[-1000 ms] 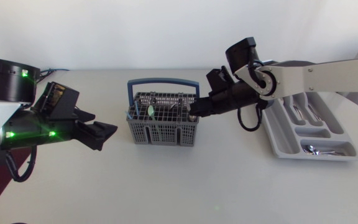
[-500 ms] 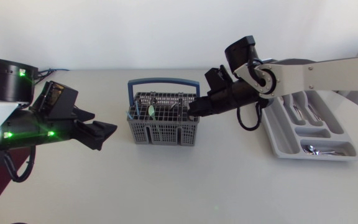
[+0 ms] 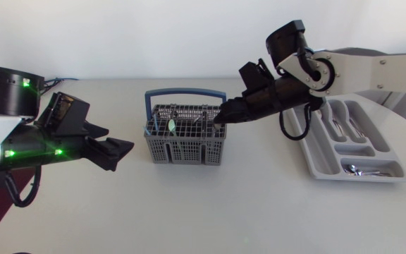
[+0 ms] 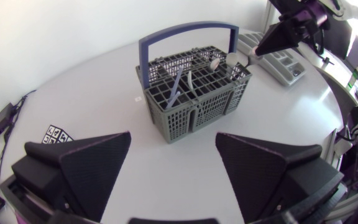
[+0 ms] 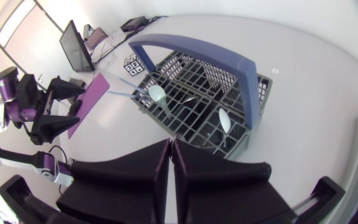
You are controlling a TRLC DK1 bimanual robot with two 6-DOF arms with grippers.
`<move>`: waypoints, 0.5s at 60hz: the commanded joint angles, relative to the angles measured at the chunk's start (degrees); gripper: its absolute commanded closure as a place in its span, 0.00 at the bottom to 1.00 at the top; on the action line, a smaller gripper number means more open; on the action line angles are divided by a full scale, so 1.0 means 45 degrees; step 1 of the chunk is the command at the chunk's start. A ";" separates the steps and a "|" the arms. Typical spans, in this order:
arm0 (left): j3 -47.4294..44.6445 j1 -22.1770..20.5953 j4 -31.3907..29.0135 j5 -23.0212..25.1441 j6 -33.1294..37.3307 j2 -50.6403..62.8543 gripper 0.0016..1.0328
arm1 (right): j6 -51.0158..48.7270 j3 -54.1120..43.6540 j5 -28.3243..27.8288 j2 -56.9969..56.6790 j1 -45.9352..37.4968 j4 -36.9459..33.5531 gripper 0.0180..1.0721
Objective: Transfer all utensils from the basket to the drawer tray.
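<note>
The grey basket (image 3: 185,144) with a blue handle stands mid-table and holds several utensils, among them a pale green spoon (image 3: 171,125) (image 5: 157,94) and a silver spoon (image 5: 224,118). My right gripper (image 3: 219,120) (image 5: 171,144) hovers over the basket's right end, shut, and I see nothing between its fingers. The grey drawer tray (image 3: 326,166) lies at the right with cutlery (image 3: 358,169) in its compartments. My left gripper (image 3: 118,150) (image 4: 173,162) is open, left of the basket (image 4: 194,109) and apart from it.
The blue handle (image 5: 197,53) arches over the basket just ahead of the right gripper. The tray (image 4: 278,62) sits beyond the basket as seen from the left wrist. Bare table lies in front of the basket and between basket and tray.
The right gripper's fingers have closed, and the right arm has lifted and drawn back a little toward the right. The left arm has not moved.
</note>
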 commanded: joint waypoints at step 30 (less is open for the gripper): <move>0.0052 -0.0226 0.0219 0.0140 0.0450 0.0104 0.08 | 0.0437 0.0646 -0.1403 -0.2438 -0.0957 -0.1357 0.95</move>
